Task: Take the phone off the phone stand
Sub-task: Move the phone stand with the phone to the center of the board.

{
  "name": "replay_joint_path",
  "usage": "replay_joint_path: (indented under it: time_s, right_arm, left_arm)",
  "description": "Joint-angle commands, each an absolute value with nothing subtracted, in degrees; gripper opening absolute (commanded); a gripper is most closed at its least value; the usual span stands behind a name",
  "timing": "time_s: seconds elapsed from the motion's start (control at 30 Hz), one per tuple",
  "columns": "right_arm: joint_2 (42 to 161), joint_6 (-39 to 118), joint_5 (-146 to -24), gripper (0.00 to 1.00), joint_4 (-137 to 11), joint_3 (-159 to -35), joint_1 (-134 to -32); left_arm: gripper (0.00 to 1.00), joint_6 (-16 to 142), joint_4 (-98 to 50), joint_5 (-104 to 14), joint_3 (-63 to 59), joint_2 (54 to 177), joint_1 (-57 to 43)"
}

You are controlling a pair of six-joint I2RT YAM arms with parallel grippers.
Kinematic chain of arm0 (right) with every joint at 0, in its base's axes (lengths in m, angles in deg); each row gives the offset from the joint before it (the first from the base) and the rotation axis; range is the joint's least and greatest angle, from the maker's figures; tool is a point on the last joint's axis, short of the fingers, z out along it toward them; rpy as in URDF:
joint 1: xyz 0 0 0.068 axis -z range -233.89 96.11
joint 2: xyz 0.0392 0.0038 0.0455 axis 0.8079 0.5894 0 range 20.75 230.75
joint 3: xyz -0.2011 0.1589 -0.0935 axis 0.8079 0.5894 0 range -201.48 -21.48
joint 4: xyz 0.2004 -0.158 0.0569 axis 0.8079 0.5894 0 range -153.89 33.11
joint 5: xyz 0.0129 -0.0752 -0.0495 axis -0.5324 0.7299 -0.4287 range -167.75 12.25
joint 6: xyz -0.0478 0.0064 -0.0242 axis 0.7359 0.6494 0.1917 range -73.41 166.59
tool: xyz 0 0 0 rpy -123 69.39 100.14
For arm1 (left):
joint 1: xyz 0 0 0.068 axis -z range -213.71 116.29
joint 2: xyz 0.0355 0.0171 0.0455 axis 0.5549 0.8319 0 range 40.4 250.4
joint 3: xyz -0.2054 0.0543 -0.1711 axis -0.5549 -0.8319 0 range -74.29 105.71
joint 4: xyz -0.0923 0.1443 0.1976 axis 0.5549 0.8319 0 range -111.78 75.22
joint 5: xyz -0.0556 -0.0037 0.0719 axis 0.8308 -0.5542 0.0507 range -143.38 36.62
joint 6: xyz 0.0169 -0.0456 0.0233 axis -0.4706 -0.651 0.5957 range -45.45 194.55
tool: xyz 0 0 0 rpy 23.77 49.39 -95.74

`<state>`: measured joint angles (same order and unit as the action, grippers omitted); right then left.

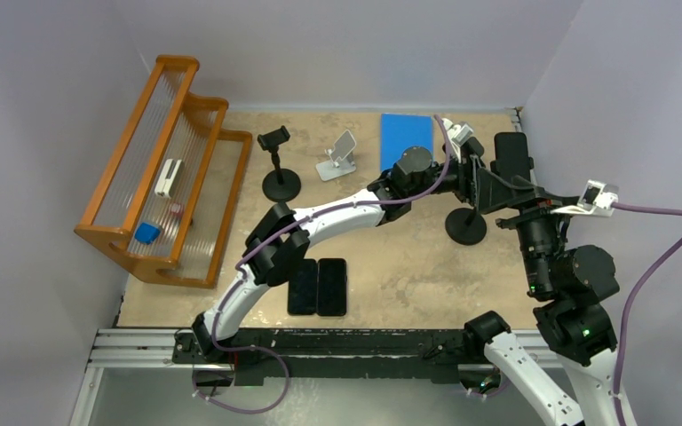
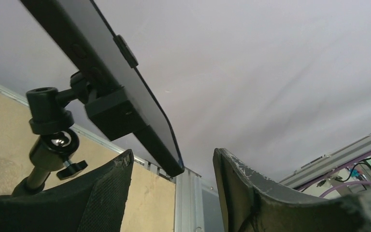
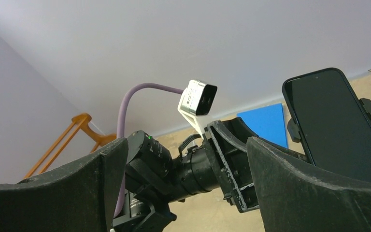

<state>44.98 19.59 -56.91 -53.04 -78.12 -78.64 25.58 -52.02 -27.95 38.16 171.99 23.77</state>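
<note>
the phone (image 1: 512, 153) sits on the far right of the surface (image 1: 391, 266), held off it in the clamp (image 2: 113, 111) of the tall black phone stand (image 1: 466, 226), screen tilted up toward the right arm. in the left wrist view its lower corner hangs between the spread fingers of the left pincer (image 2: 172, 152) – open, gripping nothing, and i can't tell whether either pad touches the glass. the right pincer (image 3: 186, 141) is open too, empty, just on the near-right side of the phone and facing its screen.

the main risk is a thin grip: closing on that one corner gives the pads little to hold, and the phone looks slick, so it may slide out once pulled. the clamp looks snug around both long edges – a pull off its axis would probably drag the whole stand, which rides on a slim post and a small round base, and tip it over. nothing is bracing the post now. the two pincers are also crowded close around the phone, so a careless move could knock one against the other. if the phone drops, it falls to the bare surface beside the stand.
</note>
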Motion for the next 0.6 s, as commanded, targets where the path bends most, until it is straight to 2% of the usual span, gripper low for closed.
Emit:
replay_joint_path:
  time_s: [0.0,0.57]
  right_arm:
    - [41.1,20.0,-57.3,0.93,-54.2,-80.6,-80.3]
    - [40.6,20.1,-56.7,0.93,-54.0,-80.7,-80.6]
  left_arm:
    - [0.58,24.5,-49.3,-29.8,44.1,173.0,24.3]
    - [0.47,22.8,-43.4,-36.3,47.7,174.0,25.8]
